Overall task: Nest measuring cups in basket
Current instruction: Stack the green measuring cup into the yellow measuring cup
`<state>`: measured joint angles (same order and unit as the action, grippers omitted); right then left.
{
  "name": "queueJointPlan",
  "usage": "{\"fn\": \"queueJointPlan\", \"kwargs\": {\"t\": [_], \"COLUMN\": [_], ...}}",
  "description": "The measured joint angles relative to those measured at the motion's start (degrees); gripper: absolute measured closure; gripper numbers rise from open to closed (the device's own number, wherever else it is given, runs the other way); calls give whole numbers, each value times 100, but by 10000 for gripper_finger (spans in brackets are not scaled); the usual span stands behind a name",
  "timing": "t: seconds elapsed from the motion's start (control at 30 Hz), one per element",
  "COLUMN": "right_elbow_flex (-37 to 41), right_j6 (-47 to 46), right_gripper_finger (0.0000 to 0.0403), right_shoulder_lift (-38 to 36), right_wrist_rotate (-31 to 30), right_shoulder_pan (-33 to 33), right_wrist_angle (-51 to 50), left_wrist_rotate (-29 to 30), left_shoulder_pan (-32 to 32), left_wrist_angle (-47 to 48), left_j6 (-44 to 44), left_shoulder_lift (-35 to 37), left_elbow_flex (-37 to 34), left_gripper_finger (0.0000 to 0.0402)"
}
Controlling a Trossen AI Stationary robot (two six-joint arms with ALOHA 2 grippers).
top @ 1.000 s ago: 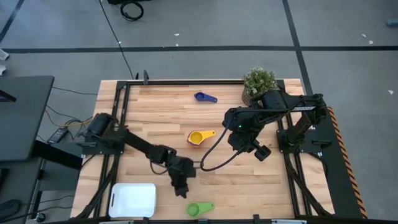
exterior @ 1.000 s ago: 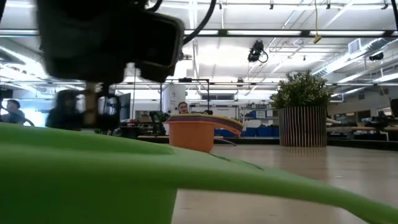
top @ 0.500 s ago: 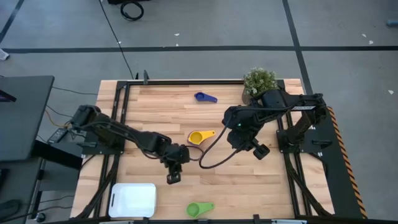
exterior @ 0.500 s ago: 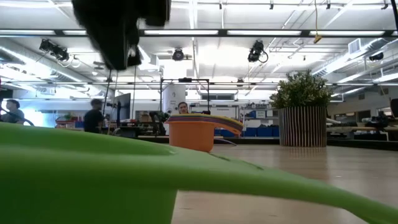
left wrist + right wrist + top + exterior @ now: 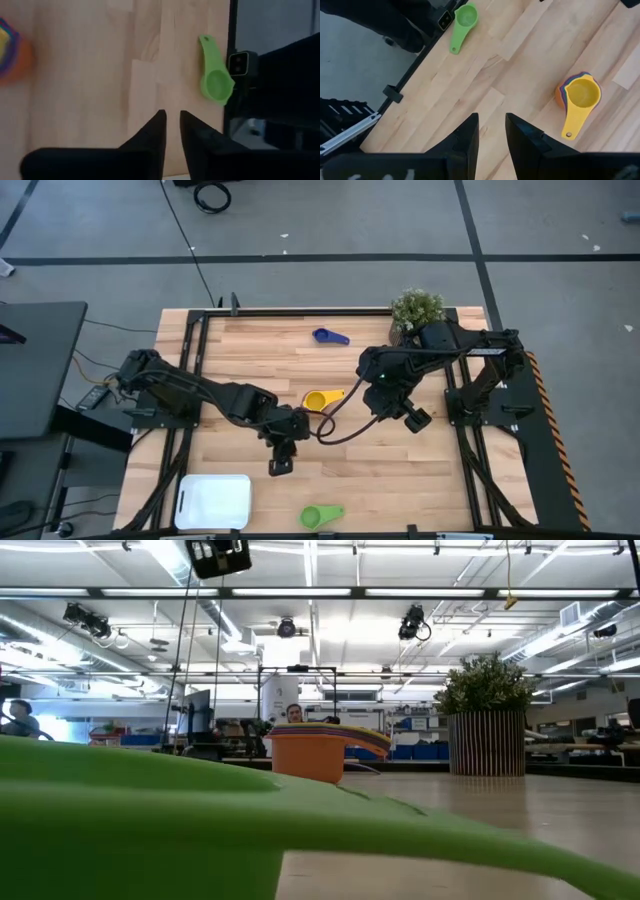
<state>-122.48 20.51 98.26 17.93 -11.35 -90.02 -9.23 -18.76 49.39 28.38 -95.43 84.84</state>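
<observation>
A stack of measuring cups stands at mid-table, orange at the bottom and yellow on top. A green cup lies mouth up by the near edge, and it fills the low view's foreground. A blue cup lies near the far edge. The white basket sits at the near left corner. My left gripper hangs above the table between the stack and the green cup, with a narrow gap and nothing in it. My right gripper hovers open to the right of the stack.
A potted plant stands at the far right corner. A black cable loops over the table between the two arms. Bare wood lies between the basket, the green cup and the stack.
My left gripper has risen from low beside the green cup, drawn back toward the table's middle and tipped. In the low view it has climbed to the picture's top. The green cup lies where it was.
</observation>
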Motion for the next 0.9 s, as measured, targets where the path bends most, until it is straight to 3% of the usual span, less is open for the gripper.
{"fn": "queueJointPlan", "kwargs": {"t": [0.33, 0.6, 0.9], "right_elbow_flex": [0, 0, 0], "right_j6": [8, 16, 7], "right_gripper_finger": [300, 300, 300], "right_shoulder_lift": [0, 0, 0], "right_wrist_rotate": [9, 11, 13], "right_shoulder_pan": [-109, -177, -182], "right_wrist_angle": [2, 0, 0], "left_wrist_rotate": [-381, -565, -555], "left_shoulder_pan": [-299, -694, -954], "left_wrist_angle": [-621, -1175, -1774], "left_j6": [998, 1592, 1699], "left_shoulder_lift": [-553, -1124, -1686], "left_elbow_flex": [0, -2, -9], "left_gripper_finger": [268, 266, 266]}}
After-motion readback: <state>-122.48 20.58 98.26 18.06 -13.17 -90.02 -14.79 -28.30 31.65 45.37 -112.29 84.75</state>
